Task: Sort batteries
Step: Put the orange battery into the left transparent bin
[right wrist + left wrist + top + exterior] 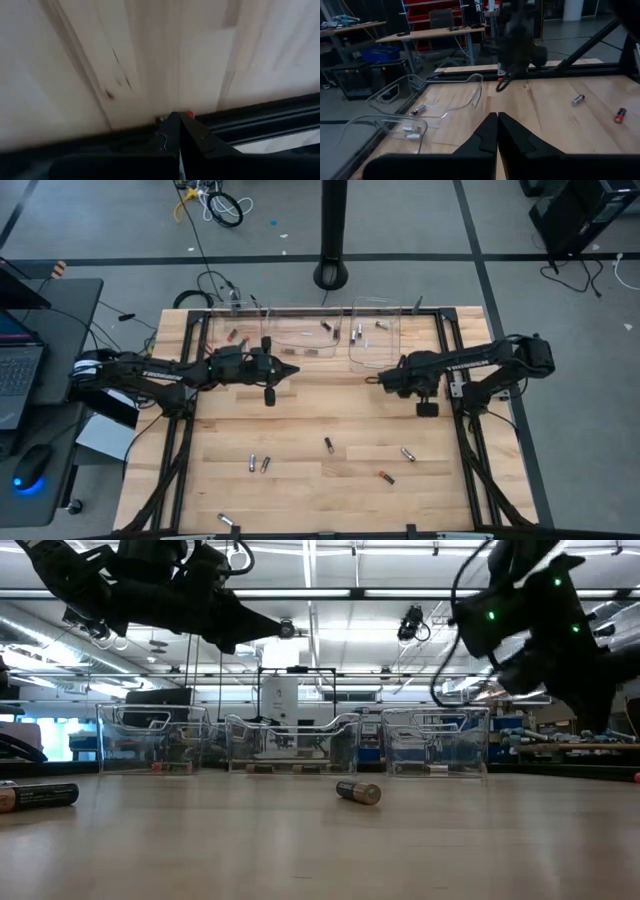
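Several small batteries lie loose on the wooden table's near half, among them a pair (258, 464), a dark one (328, 444), a silver one (407, 452) and a red-ended one (386, 476). More lie inside the clear bins along the far edge. My left gripper (295, 370) hovers shut near the table's middle-left, fingers level and pointing toward the right edge (497, 117). My right gripper (372, 378) hangs shut in front of the right bin, tilted down over bare wood (175, 117). A small red spot (189, 115) shows beside its tips; what it is I cannot tell.
Three clear bins stand in a row at the far edge: left (225, 330), middle (300, 335), right (375, 340). A black frame rail (452, 360) borders the table. One battery (358, 792) lies mid-table in the low view, another (40, 796) at its left.
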Action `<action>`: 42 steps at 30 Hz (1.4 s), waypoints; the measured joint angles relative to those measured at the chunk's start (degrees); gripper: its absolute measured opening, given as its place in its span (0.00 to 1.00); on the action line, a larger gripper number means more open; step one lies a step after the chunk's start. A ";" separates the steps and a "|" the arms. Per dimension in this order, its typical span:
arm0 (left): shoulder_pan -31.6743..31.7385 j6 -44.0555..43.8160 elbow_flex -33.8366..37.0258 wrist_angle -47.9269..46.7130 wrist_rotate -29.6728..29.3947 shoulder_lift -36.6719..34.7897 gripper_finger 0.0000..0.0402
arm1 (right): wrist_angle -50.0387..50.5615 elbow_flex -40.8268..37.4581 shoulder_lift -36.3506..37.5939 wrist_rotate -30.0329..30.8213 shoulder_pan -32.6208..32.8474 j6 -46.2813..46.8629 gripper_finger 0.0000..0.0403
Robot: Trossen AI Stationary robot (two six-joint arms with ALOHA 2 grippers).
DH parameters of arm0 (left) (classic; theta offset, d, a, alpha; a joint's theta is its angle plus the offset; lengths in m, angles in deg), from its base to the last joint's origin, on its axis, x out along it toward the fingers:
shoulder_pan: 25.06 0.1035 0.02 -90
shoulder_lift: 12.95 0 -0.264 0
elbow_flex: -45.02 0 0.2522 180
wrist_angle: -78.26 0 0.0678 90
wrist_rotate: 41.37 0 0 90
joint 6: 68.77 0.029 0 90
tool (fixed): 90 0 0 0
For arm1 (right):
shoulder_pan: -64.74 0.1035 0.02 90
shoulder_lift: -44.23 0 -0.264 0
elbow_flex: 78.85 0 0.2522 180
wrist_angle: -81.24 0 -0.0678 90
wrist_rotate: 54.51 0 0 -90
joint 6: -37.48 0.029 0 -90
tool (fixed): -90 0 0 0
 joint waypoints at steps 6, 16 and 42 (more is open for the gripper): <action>0.00 0.04 0.00 0.04 -0.02 0.00 0.05 | -1.36 -2.19 -0.66 0.51 -2.87 -10.16 0.02; -0.66 0.31 -0.02 -0.22 0.00 0.00 0.05 | 0.06 -1.35 -5.12 -6.96 -0.97 2.86 0.02; -0.72 1.03 -0.04 -0.25 -0.04 0.00 0.05 | -1.36 -5.80 -6.34 5.73 10.81 27.37 0.02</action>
